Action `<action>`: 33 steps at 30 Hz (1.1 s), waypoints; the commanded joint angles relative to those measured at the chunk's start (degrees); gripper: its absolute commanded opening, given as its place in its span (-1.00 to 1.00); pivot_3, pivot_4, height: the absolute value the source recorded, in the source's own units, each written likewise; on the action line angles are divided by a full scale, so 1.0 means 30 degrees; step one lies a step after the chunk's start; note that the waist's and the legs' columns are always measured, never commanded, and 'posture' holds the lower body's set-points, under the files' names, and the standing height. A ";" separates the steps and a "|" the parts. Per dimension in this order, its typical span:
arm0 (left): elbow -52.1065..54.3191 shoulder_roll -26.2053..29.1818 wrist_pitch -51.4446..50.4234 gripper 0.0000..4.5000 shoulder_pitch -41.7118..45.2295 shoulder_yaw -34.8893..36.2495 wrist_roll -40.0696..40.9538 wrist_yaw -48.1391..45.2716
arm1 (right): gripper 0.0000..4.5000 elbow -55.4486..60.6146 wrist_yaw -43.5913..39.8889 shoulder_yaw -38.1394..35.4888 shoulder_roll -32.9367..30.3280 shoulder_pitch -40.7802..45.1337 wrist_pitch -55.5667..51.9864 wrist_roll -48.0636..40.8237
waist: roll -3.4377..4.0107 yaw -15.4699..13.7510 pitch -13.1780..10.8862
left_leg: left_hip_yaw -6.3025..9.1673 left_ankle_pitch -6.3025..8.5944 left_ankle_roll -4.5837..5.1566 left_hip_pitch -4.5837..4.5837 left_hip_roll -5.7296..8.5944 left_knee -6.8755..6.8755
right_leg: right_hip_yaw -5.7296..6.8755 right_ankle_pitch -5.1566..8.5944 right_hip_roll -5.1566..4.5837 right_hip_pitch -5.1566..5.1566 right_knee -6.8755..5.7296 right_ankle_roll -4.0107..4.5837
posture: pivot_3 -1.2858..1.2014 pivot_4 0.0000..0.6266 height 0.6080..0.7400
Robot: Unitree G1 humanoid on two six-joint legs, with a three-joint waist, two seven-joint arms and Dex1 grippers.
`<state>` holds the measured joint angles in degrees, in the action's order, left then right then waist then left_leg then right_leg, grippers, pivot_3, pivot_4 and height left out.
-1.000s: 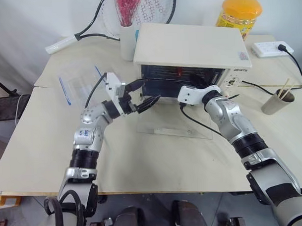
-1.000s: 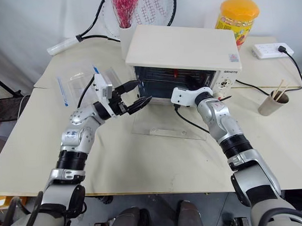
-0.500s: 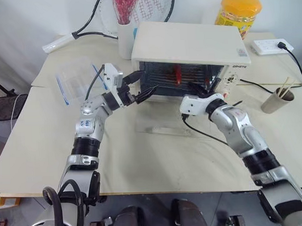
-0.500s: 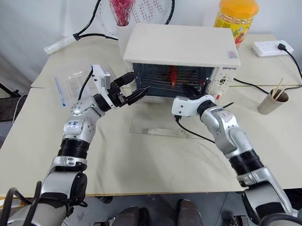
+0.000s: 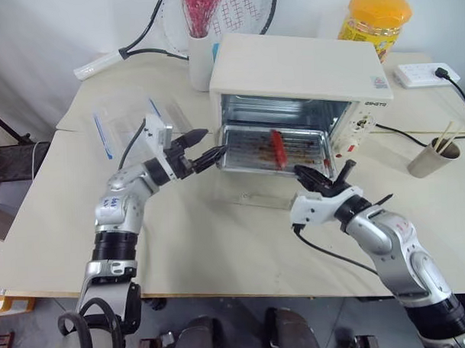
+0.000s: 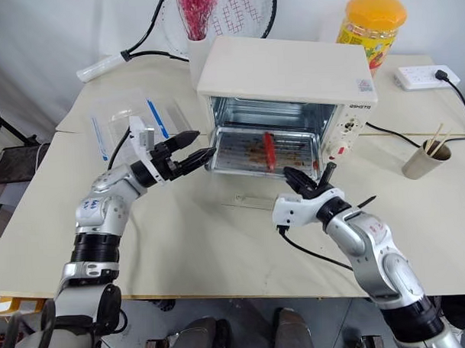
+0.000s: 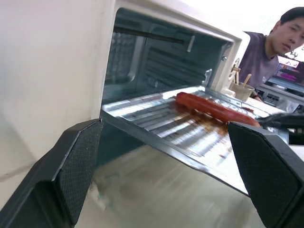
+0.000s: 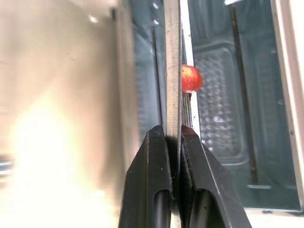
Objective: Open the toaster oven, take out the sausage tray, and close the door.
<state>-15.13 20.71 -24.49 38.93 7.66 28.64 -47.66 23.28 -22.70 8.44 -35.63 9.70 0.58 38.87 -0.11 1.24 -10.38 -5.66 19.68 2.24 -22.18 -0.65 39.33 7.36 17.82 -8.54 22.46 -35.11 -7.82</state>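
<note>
Glass door lies open; right gripper, pinched on the sausage tray, has it half out of the toaster oven, left gripper spread empty, closing remains.

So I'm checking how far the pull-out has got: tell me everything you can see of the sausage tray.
The sausage tray is a shallow, rectangular pan of silvery metal with a ridged bottom marked by brown grease stains. One reddish sausage lies on it, lengthwise front to back. It sits roughly level, drawn partway out of the toaster oven above the lowered door. The right gripper is shut on its front rim; the open left gripper hovers at its left corner.
</note>
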 commanded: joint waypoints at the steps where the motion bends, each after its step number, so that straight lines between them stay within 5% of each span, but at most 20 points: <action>1: 0.2587 0.0514 -0.4796 0.97 -0.0512 0.0779 0.2447 0.1098 | -0.99 0.1790 -0.0202 -0.0667 -0.0167 -0.0544 0.0346 -0.0244 | 0.0000 -0.0032 0.0000 | 0.0002 0.0000 0.0000 0.0001 -0.0001 0.0011 | -0.0003 0.0000 0.0000 -0.0003 -0.0001 0.0000 | 0.03 -0.52 1.00; 8: 0.4095 0.0771 -1.5029 0.97 -0.0596 0.2896 0.7285 0.4350 | -0.99 0.1952 -0.0023 -0.0923 -0.0572 -0.0635 0.2089 -0.0638 | -0.0001 -0.0385 -0.0001 | 0.0050 0.0000 -0.0001 -0.0004 -0.0007 0.0129 | -0.0050 0.0002 0.0003 -0.0030 -0.0083 0.0004 | 0.03 -0.52 1.00; 13: 0.3300 -0.0345 -1.7859 0.97 0.0324 0.4847 0.8784 0.6877 | -0.99 0.1714 -0.0062 -0.0677 -0.0492 -0.0280 0.2951 -0.0835 | -0.0009 -0.0453 -0.0005 | 0.0099 0.0001 -0.0001 -0.0008 0.0008 0.0190 | -0.0084 0.0003 0.0005 -0.0069 -0.0093 0.0006 | 0.03 -0.52 1.00; 16: 0.2499 -0.0978 -1.9100 0.72 0.0988 0.6093 0.9257 0.8222 | -1.00 0.1551 -0.0119 -0.0505 -0.0549 -0.0125 0.3612 -0.0985 | -0.0009 -0.0439 -0.0005 | 0.0105 0.0001 -0.0002 -0.0003 0.0009 0.0202 | -0.0082 0.0004 0.0007 -0.0085 -0.0097 0.0006 | 0.03 -0.52 1.00; 29: 0.0698 -0.0530 -2.2669 -0.97 0.1484 0.7928 1.2147 1.0571 | -1.00 0.0669 -0.0692 -0.1434 -0.0956 -0.0579 0.4877 -0.2998 | -0.0017 -0.0410 -0.0010 | 0.0103 0.0000 -0.0003 0.0001 0.0013 0.0206 | -0.0103 0.0004 0.0010 -0.0080 -0.0108 0.0007 | 0.03 -0.52 1.00; 33: -0.0785 0.0131 -2.2669 -1.00 0.1288 0.8357 1.5505 1.1705 | -0.48 0.0711 -0.1453 -0.1698 -0.1129 -0.1030 0.4872 -0.4712 | -0.0020 -0.0389 -0.0011 | 0.0104 0.0000 -0.0003 0.0006 0.0011 0.0206 | -0.0117 0.0004 0.0010 -0.0079 -0.0116 0.0006 | 0.03 -0.52 1.00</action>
<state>-16.91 19.81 -92.44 43.18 31.61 69.49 -13.41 24.17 -26.64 5.64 -38.45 7.06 14.71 27.89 -0.17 0.08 -10.41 -5.35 19.68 2.23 -22.16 -0.62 39.94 6.98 17.83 -8.51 22.24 -35.47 -7.80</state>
